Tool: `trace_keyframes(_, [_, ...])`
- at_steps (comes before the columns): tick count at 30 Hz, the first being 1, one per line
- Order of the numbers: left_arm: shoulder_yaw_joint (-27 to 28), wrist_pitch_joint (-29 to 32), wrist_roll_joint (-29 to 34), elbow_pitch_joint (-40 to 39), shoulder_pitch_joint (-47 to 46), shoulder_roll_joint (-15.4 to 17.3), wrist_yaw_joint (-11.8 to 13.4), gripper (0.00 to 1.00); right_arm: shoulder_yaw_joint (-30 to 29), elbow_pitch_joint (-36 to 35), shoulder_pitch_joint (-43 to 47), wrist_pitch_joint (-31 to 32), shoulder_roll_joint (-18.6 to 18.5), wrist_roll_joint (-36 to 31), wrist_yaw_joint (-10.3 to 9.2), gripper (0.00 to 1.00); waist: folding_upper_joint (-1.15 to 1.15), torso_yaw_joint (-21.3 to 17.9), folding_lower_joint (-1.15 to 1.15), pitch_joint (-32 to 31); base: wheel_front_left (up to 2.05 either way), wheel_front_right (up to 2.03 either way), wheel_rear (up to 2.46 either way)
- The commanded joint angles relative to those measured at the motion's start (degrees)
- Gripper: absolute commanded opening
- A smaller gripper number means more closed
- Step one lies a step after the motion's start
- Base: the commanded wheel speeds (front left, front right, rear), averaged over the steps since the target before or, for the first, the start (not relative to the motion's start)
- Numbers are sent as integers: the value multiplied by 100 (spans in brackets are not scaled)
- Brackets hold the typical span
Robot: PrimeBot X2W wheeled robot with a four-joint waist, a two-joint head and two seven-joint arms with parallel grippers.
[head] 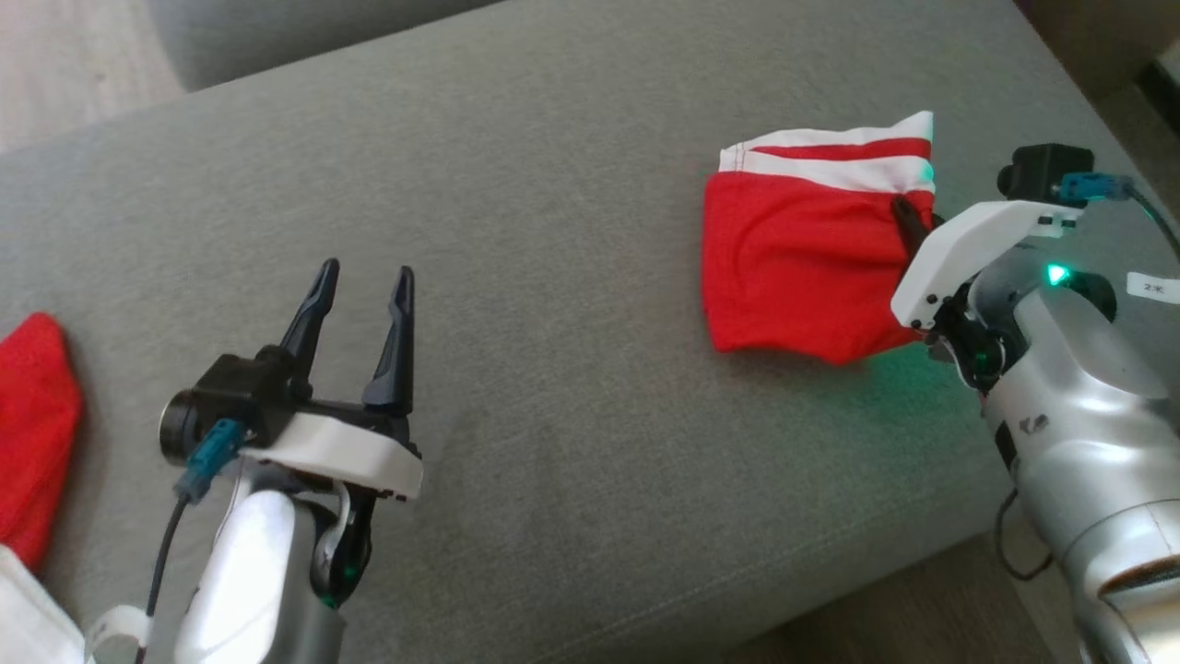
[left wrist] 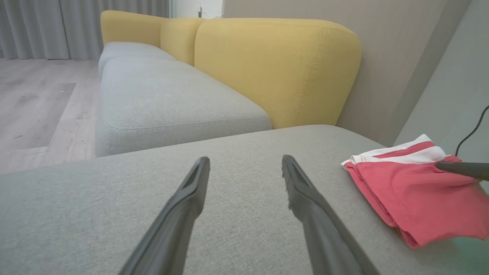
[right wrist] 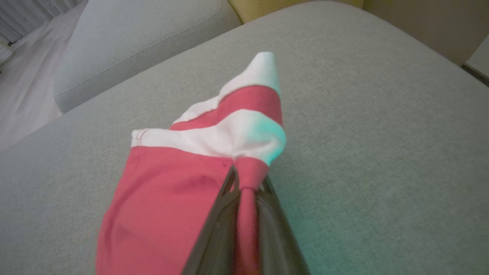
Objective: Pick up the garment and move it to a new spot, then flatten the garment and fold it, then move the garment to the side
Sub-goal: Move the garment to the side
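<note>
Pinching the garment [head: 793, 267] by its edge on the sofa [head: 553, 184], the right gripper [head: 908, 219] is clamped; the left gripper [head: 364, 286] gapes, empty.

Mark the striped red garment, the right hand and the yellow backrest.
striped red garment [head: 793, 267], head view, middle of red panel
right hand [right wrist: 247, 178], right wrist view, between its fingertips
yellow backrest [left wrist: 275, 68], left wrist view, front face

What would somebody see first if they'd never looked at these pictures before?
Probably the bright red cloth garment with white stripes, on the grey fabric sofa cushion at the head view's right, its edge pinched by the right gripper. Next, the left gripper, its jaws spread open at lower left, and the mustard-yellow sofa backrest in the left wrist view.
</note>
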Motion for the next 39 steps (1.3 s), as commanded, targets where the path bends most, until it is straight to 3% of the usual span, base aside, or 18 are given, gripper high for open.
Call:
trace_keyframes(1, [139,-44,47,-228,-252,105,-5,100,129,-232,-96,-111,0,50,-4,0,0,-54,0,114,0,0,0])
trace_keyframes(5, [66,-31,75,-281,-374,181,-31,100,385,-346,-269,-138,-258,37,-4,0,0,74,0,375,0,0,0])
trace_keyframes(19, [55,234,96,-703,-781,525,-46,100,992,-152,-1711,8,-1827,-266,-4,0,0,758,0,1698,0,0,0])
trace_keyframes(27, [49,251,75,-792,-861,586,-11,100,958,238,-2216,22,-1969,-544,-4,0,0,786,0,1957,0,0,0])
trace_keyframes(28, [41,251,68,-783,-872,580,-6,100,942,277,-2242,-1,-1943,-555,-4,42,0,784,0,1958,0,0,0])
trace_keyframes(29, [33,247,59,-767,-885,571,-4,100,934,305,-2259,-40,-1918,-571,-4,96,0,782,0,1946,0,0,0])
trace_keyframes(30, [26,239,48,-744,-893,563,-4,100,917,338,-2264,-73,-1884,-571,-4,100,0,779,0,1921,0,0,0])
trace_keyframes(39, [-6,111,-58,-516,-829,476,18,100,937,504,-2224,-360,-1740,-708,-4,100,0,765,0,1409,0,0,0])
